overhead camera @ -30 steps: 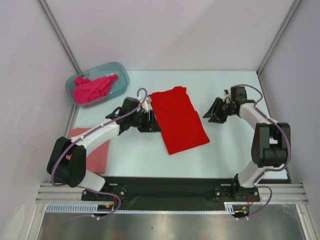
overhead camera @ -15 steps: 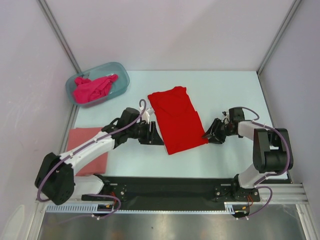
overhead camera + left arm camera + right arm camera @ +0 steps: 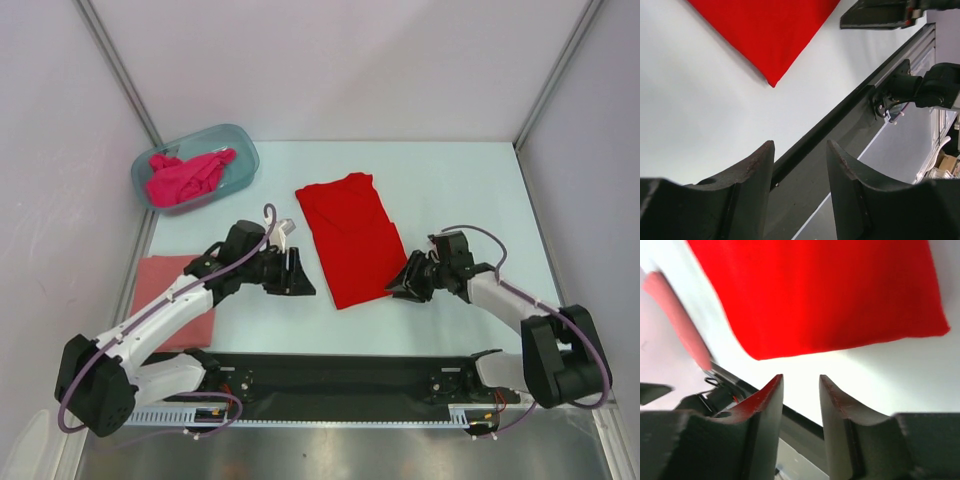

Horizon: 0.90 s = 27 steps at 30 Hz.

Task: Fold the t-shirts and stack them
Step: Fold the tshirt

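A bright red t-shirt (image 3: 350, 235) lies folded lengthwise in the middle of the table, its near end pointing towards the arms. My left gripper (image 3: 303, 283) hovers just left of its near corner, open and empty; the left wrist view shows that corner (image 3: 765, 35) ahead of the gripper (image 3: 800, 145). My right gripper (image 3: 397, 286) sits at the shirt's near right edge, open, with nothing between its fingers. In the right wrist view the red cloth (image 3: 820, 295) lies just beyond the gripper (image 3: 800, 377). A folded salmon-pink t-shirt (image 3: 180, 295) lies at the left. A magenta t-shirt (image 3: 185, 177) is bunched in the tub.
The translucent blue-grey tub (image 3: 246, 152) stands at the back left corner. A black base rail (image 3: 330, 375) runs along the near edge. Pale walls and metal frame posts (image 3: 120, 70) close in the table on three sides.
The left gripper has drawn back from the shirt's left edge toward its near corner. The right arm has swung in from the far right to the shirt's near right edge, its jaws a little narrower.
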Each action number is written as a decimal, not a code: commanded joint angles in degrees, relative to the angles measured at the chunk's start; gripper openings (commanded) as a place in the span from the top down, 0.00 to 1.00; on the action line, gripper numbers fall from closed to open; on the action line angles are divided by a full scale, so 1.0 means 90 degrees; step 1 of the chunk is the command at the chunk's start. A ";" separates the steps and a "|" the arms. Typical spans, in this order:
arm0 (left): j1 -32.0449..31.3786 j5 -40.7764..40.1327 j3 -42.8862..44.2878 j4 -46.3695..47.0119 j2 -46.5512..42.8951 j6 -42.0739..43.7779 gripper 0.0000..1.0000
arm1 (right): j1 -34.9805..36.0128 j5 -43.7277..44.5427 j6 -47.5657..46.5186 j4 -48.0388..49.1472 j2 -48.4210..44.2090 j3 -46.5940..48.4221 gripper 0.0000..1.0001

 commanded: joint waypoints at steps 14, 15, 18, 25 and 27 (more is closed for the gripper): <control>-0.0059 0.0061 -0.1459 0.3495 0.1622 -0.3529 0.44 | -0.1434 0.0153 -0.0744 -0.0797 0.0109 0.0446 0.44; -0.0107 -0.0037 -0.1489 0.3662 0.1700 -0.4015 0.42 | -0.1455 0.0153 -0.0822 -0.0817 0.0150 0.0486 0.44; -0.0312 -0.0573 -0.1275 0.3664 0.2265 -0.4555 0.39 | -0.1591 0.0143 -0.1027 -0.0895 0.0238 0.0574 0.44; -0.0625 -0.0829 -0.1157 0.3108 0.3018 -0.5669 0.44 | -0.1611 0.0143 -0.1086 -0.0817 0.0121 0.0418 0.44; -0.0684 -0.0907 -0.1332 0.2922 0.3039 -0.6059 0.44 | -0.1611 0.0114 -0.1106 -0.0797 0.0082 0.0359 0.44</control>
